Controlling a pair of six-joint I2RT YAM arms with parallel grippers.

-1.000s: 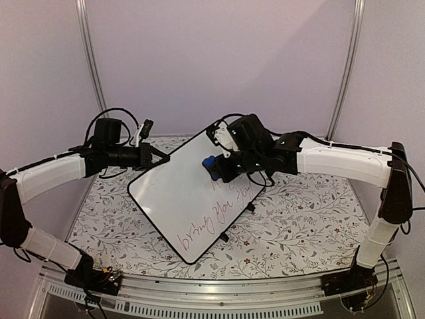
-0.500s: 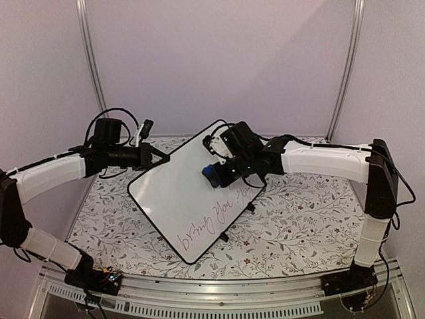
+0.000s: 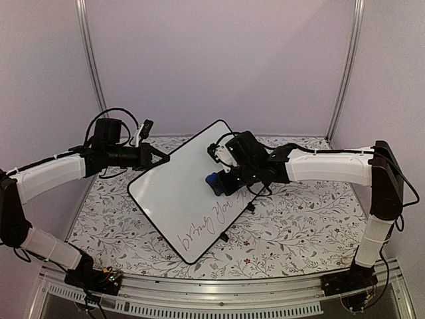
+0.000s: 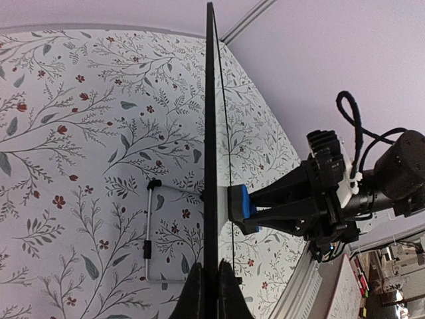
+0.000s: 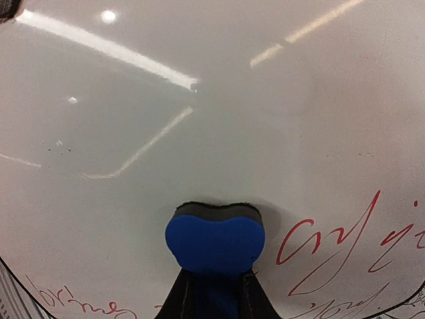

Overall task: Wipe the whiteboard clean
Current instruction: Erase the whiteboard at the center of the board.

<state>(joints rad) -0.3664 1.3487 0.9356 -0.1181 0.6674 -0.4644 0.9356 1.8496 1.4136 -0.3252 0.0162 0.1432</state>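
The whiteboard (image 3: 182, 193) stands tilted over the floral table, its upper half wiped white, red handwriting (image 3: 222, 212) still on the lower half. My left gripper (image 3: 159, 157) is shut on the board's upper-left rim; the left wrist view shows that rim (image 4: 210, 133) edge-on between the fingers (image 4: 194, 292). My right gripper (image 3: 218, 181) is shut on a blue eraser (image 5: 214, 240), whose dark felt face presses against the whiteboard (image 5: 199, 100) just above the red writing (image 5: 332, 246). The eraser (image 4: 239, 207) also shows side-on against the board in the left wrist view.
A thin wire stand (image 4: 150, 226) props the board from behind on the floral tablecloth (image 3: 299, 226). Grey walls and two metal posts (image 3: 89, 60) close the back. The aluminium front rail (image 3: 219, 302) runs along the near edge.
My right gripper slid the eraser down the board, from its upper middle to just above the red writing. The left arm and the board stayed still.
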